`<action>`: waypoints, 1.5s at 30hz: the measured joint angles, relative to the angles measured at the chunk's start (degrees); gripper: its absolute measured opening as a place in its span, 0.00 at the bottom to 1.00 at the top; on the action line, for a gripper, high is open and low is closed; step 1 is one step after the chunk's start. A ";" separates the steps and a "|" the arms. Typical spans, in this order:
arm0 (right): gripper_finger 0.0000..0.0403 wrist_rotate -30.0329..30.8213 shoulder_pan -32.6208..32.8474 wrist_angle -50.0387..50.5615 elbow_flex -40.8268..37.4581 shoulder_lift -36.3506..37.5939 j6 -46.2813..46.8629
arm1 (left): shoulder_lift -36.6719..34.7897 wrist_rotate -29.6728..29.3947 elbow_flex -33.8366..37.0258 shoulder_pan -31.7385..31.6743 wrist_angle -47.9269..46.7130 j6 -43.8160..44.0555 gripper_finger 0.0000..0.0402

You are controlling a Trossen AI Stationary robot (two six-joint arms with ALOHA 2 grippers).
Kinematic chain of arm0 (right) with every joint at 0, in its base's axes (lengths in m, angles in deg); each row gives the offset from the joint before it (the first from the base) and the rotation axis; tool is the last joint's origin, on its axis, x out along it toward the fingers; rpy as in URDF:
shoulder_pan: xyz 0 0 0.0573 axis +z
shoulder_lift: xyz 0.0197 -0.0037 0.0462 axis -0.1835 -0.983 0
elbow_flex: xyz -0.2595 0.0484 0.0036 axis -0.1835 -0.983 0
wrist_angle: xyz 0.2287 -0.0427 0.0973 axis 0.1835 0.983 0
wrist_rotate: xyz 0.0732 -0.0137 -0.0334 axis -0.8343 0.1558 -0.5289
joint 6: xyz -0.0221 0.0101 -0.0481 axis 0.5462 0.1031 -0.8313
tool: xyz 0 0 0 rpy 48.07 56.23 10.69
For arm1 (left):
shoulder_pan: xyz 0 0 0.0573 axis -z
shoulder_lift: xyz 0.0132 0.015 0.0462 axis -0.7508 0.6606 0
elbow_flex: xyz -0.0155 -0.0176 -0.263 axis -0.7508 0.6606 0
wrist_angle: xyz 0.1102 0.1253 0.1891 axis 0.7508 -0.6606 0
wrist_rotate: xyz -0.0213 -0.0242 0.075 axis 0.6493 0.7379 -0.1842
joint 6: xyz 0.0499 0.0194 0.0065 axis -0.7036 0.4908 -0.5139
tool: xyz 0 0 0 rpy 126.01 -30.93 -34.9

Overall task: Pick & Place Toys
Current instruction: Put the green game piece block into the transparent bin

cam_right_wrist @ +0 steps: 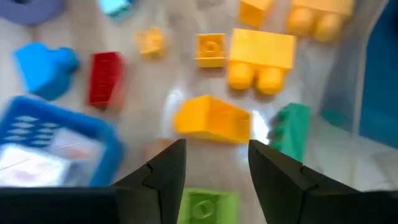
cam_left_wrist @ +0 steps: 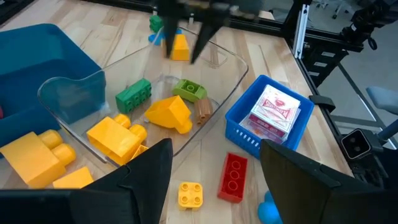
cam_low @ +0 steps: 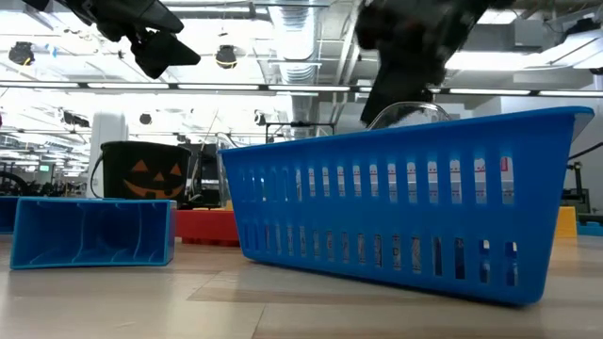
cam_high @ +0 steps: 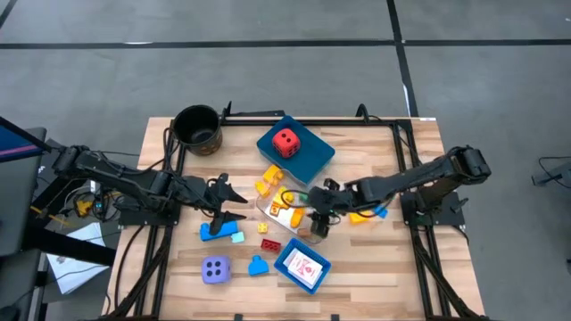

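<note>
R tool (cam_right_wrist: pixel 211 165) agape over clear tray | red brick (cam_left_wrist: pixel 233 177) lies flat | L tool (cam_left_wrist: pixel 211 171) agape

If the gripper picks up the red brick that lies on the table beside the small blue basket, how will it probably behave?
The red brick looks like hard plastic, so it should stay stiff when squeezed. It is small and probably hollow, so likely light. Its sides look smooth and glossy, so it may slip in a loose grip. It lies flat on the wooden table, so a push should slide it, not roll it.
</note>
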 joint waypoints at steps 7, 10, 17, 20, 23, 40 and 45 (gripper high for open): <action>0.35 3.35 6.55 9.10 0.02 6.11 6.55 | 0.00 -0.02 0.00 0.00 -0.01 0.02 0.59; 0.32 3.65 9.58 15.67 0.02 8.71 11.25 | 0.00 -0.02 0.00 0.00 -0.01 0.00 0.59; 0.34 6.47 15.59 29.58 0.02 11.66 25.08 | 0.00 -0.01 0.00 0.00 0.06 0.02 0.59; 0.38 8.52 16.47 37.79 0.02 11.68 33.59 | 0.00 -0.02 0.00 0.00 0.75 0.02 0.59; 0.44 9.82 16.28 45.92 0.02 11.15 41.83 | 0.00 -0.02 0.00 0.00 1.23 0.02 0.59; 0.79 4.33 0.65 52.76 -7.43 11.14 37.90 | 0.00 0.00 0.00 0.01 1.25 0.02 0.59; 0.79 2.45 -3.61 49.33 -12.81 11.33 33.29 | 0.00 0.00 0.00 0.01 1.25 0.02 0.59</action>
